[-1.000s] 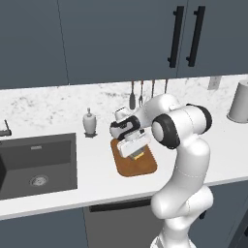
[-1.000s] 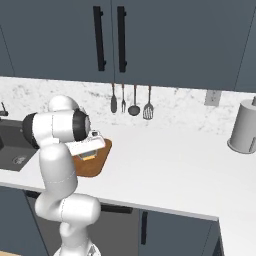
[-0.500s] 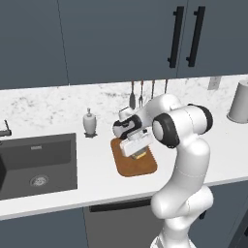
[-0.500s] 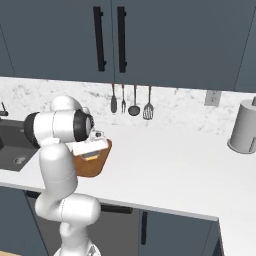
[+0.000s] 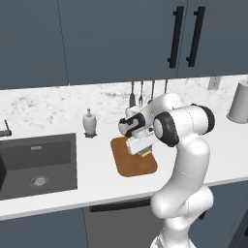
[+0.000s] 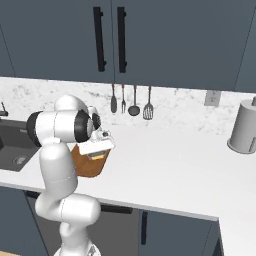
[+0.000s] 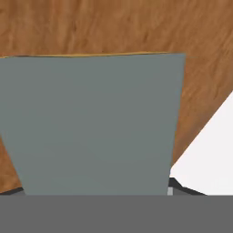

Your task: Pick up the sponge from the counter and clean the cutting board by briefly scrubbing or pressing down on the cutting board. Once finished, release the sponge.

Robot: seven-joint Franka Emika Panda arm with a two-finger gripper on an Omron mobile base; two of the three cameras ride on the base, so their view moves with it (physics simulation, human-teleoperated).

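Note:
My gripper is shut on the sponge, a small yellow and grey block, over the right part of the brown cutting board. The board lies on the white counter. From the right base camera the sponge hangs under the hand above the board. The hand view has the sponge's grey face close up, with wood grain of the board behind it and a patch of counter at the right. Whether the sponge touches the board I cannot tell.
A dark sink is set into the counter left of the board. A white soap bottle stands between the sink and the back end of the board. Utensils hang on the back wall. A grey canister stands at the far right.
The hand with the sponge has drifted slightly to the right over the board. The board has stayed in place.

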